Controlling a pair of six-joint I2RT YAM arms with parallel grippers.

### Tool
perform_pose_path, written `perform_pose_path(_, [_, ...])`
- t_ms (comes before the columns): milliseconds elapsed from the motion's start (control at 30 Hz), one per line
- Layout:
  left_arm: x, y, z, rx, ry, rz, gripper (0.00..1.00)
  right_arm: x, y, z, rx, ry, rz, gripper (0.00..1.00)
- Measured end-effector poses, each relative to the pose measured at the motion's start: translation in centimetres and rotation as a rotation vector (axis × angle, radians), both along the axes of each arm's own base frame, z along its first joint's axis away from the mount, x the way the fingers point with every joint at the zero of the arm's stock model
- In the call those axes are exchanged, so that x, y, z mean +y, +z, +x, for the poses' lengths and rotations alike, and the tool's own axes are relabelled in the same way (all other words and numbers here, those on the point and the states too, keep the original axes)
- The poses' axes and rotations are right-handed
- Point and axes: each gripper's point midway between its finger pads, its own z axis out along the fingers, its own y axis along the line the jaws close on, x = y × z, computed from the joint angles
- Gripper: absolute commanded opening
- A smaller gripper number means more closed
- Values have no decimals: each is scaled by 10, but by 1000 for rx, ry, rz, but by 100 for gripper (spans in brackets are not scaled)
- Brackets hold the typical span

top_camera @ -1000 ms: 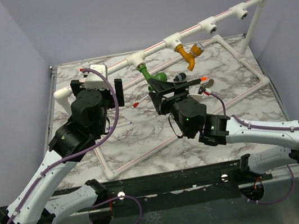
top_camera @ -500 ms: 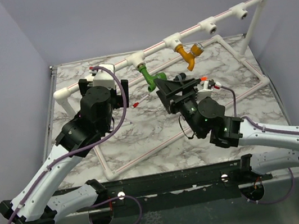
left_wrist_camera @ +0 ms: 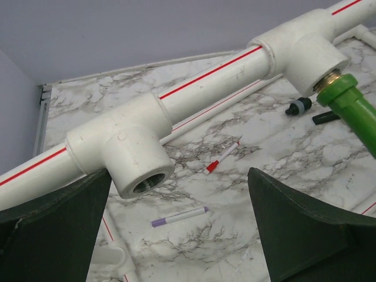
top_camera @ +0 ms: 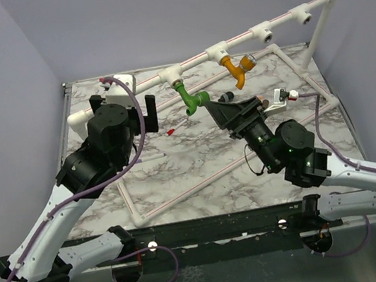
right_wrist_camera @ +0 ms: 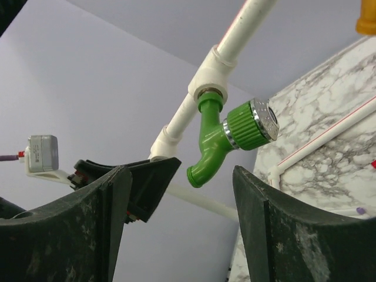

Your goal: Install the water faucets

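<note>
The right claw (right_wrist_camera: 181,194) stands with its jaws apart and nothing between them. The green faucet (right_wrist_camera: 226,138) shows just beyond its fingertips, untouched. That faucet is seated in a T-socket of the raised white pipe frame (top_camera: 196,59), its spout hanging down and its silvery round end turned sideways. The orange faucet (top_camera: 238,67) sits in the next socket to the right on the same pipe, well clear of both claws.

The left claw (left_wrist_camera: 179,194) is spread wide and grips nothing. An open threaded T-socket (left_wrist_camera: 138,161) sits just ahead of it, close to the left finger (left_wrist_camera: 53,229).

The table (top_camera: 200,175) has a white marble pattern with grey veins. A purple pen (left_wrist_camera: 176,217), a red-tipped pen (left_wrist_camera: 222,158) and a small black cap (left_wrist_camera: 299,107) lie on it under the pipe. Plain lavender-grey walls (top_camera: 154,17) close in the back and both sides. A thin red stripe runs along the pipe. A small grey box on the left wrist is too small to read any lettering on it.
</note>
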Motion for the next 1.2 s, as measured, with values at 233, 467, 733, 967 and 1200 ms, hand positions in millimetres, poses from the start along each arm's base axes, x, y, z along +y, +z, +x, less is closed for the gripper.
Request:
perform_pose_path(233, [-3,53,-16,-77,-84,-124,99,-26,22,-13,-178,-16,-185,74])
perform_pose_path(467, [1,82,-16,-138,-86,-124,99,-31,25,-14,-323,-33,-445,74])
perform_pose_path(733, [-8,77,16,-163,-24,-3,99,-37,38,-15,-489,-58,-716,75])
perform_pose_path(967, [19,70,55,-158,108,26,99,-30,29,-9,-628,-62,-985,80])
perform_pose_path(1200, [56,60,78,-147,225,-7,99,-13,19,-9,-807,-25,-1201,85])
